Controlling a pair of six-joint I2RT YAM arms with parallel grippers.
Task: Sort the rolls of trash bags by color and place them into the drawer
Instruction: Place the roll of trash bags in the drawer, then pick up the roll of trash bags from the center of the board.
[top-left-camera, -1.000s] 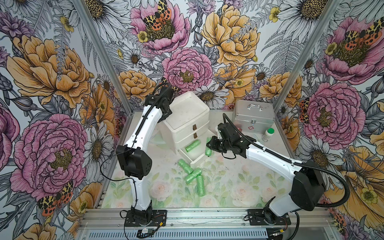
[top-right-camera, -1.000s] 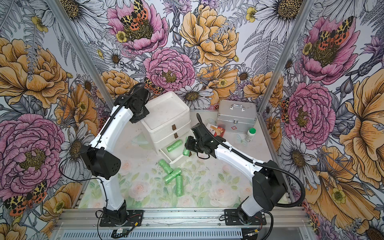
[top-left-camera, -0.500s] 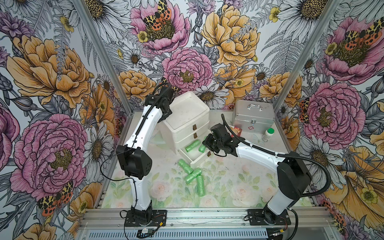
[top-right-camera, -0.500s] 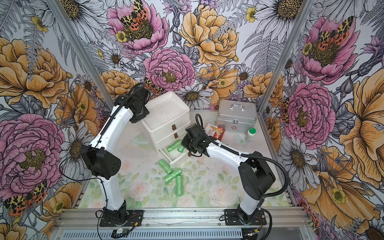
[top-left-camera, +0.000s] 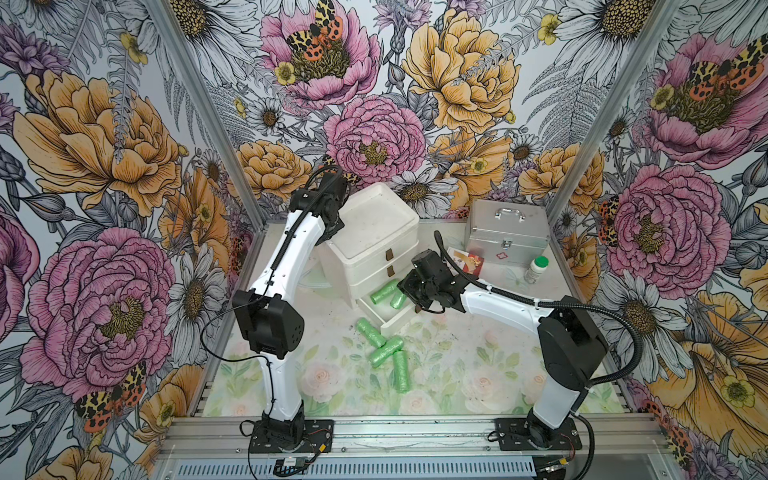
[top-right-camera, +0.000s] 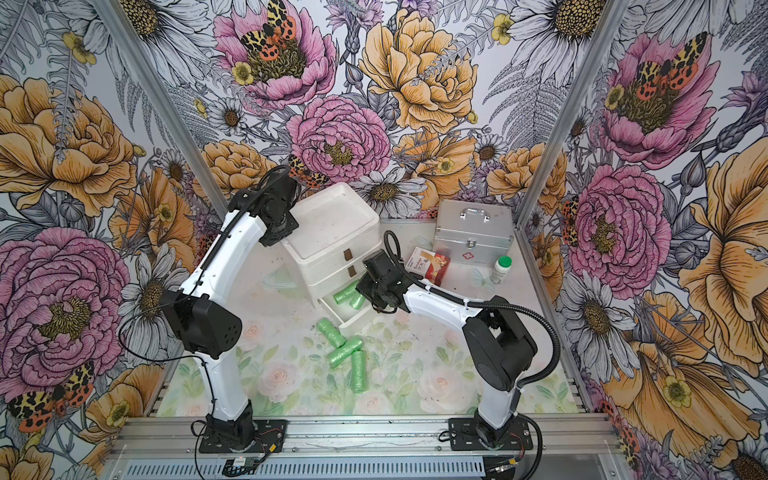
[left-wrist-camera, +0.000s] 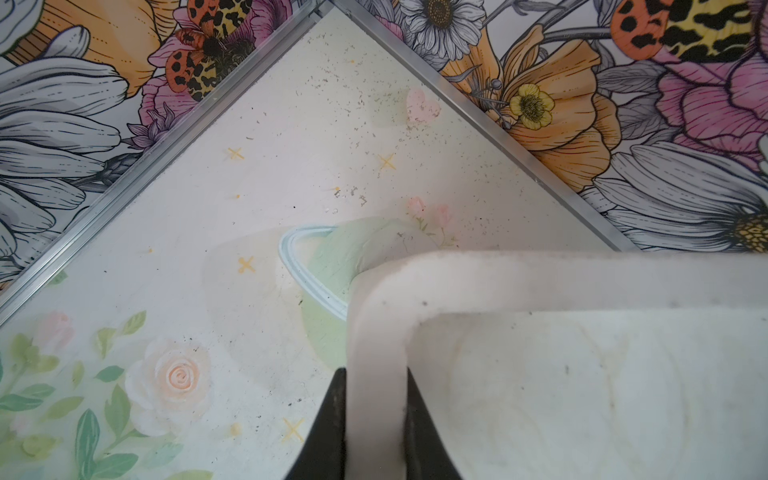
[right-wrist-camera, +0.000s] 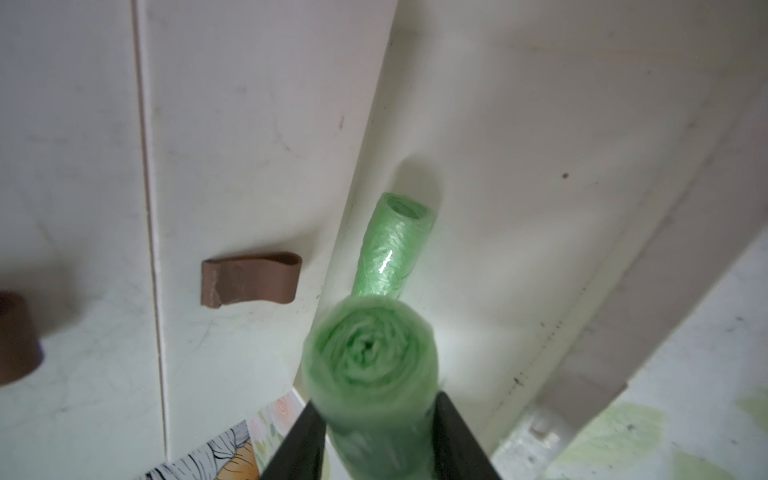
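The white drawer unit (top-left-camera: 374, 232) has its bottom drawer (top-left-camera: 395, 321) pulled out. A light green roll (top-left-camera: 383, 291) lies inside it. My right gripper (right-wrist-camera: 378, 419) hangs over the drawer with its jaws apart. A second green roll (right-wrist-camera: 370, 361) sits blurred and loose between the fingers (right-wrist-camera: 451, 432), end-on to the camera, above the lying roll (right-wrist-camera: 392, 245). Three more green rolls (top-left-camera: 371, 332) (top-left-camera: 386, 351) (top-left-camera: 401, 371) lie on the mat before the drawer. My left gripper (left-wrist-camera: 376, 415) is shut on the rim of the unit's top tray (left-wrist-camera: 540, 270).
A silver case (top-left-camera: 507, 230) stands at the back right, with a red box (top-left-camera: 467, 262) in front of it and a white bottle with a green cap (top-left-camera: 536, 269) beside it. Brown tab handles (right-wrist-camera: 249, 282) mark the shut upper drawers. Floral walls close three sides.
My right arm has carried the green roll leftward over the open drawer and its jaws have widened round it. The left arm has stayed put.
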